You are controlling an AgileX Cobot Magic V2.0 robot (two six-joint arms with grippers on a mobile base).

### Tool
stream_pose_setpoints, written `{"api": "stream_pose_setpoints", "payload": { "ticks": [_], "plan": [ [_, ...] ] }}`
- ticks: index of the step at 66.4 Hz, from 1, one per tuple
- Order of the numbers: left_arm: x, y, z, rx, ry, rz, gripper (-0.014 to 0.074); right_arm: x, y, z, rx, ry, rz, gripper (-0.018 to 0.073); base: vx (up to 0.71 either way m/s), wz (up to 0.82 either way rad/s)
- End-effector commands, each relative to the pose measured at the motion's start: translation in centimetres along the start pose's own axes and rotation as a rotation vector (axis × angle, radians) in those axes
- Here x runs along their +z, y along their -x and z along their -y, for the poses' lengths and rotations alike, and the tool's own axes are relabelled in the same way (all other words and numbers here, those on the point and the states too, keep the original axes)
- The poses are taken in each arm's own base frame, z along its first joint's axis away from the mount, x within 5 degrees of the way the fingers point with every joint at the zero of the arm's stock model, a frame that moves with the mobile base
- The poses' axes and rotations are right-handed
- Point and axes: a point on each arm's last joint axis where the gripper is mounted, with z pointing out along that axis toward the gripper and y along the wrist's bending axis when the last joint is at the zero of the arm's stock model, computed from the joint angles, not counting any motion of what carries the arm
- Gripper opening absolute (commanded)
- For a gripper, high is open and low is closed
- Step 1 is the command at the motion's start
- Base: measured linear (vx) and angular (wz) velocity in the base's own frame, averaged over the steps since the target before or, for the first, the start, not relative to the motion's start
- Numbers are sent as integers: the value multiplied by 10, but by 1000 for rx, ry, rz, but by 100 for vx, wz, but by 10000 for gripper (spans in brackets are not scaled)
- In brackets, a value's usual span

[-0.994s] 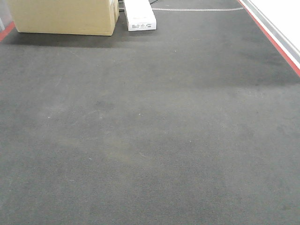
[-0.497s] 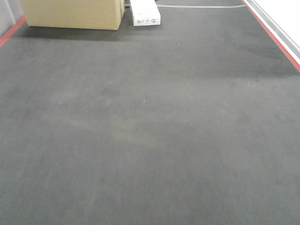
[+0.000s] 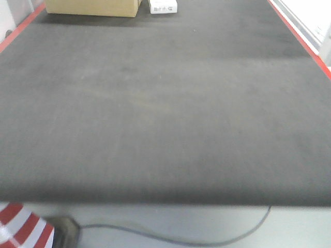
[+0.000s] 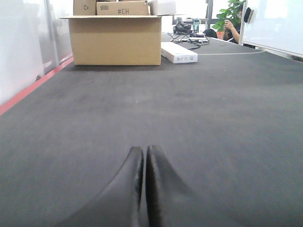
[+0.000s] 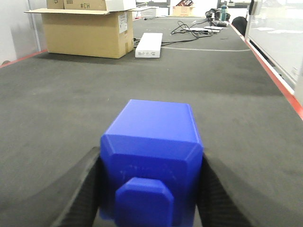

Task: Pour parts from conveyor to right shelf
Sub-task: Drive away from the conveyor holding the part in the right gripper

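Right gripper (image 5: 150, 153): part-closed on the blue block (image 5: 149, 137), one of the fingers (image 5: 83, 189) pressed on each side face; block is held.
Left gripper (image 4: 144, 150): tips pressed together, nothing held, low over the belt.
Conveyor (image 3: 165, 103): dark grey belt, fills the front view; red rails (image 3: 18, 31) are seen along both edges, near end is in view with floor below.
Cardboard box (image 4: 116, 40): open-topped, set at the far end, left side.
White carton (image 4: 179, 52): flat, laid just beside the box, to its right.
Cable (image 3: 176, 238): run across the floor under the near belt end.
Block pose: stud is turned back toward the wrist camera; longer axis is judged to run forward along the fingers. Block is clear of the belt; by how much cannot be told.
Key relation: part is in the right arm's grasp, none is seen loose on the belt. The right shelf is not shown in any view, so its direction cannot be told; it is judged that it must be found before tipping.
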Motion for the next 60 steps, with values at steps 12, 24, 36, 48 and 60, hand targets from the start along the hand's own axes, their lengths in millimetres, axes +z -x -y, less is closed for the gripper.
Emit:
{"api": "stream_pose_setpoints", "payload": {
  "ticks": [12, 24, 36, 48, 60],
  "plan": [
    [-2, 14, 1, -14, -10, 110, -6, -2, 15, 0, -20, -3, 95, -5, -44, -4],
    [-2, 14, 1, -14, -10, 110, -6, -2, 15, 0, -20, -3, 95, -5, -42, -1],
    [-2, 14, 1, -14, -10, 110, -6, -2, 15, 0, -20, -3, 95, -5, -37, 6],
    [-2, 14, 1, -14, -10, 110, -6, -2, 15, 0, -20, -3, 94, -5, -32, 11],
    [-2, 14, 1, -14, -10, 110, -6, -2, 15, 0, -20, -3, 95, -5, -28, 4]
  ]
}}
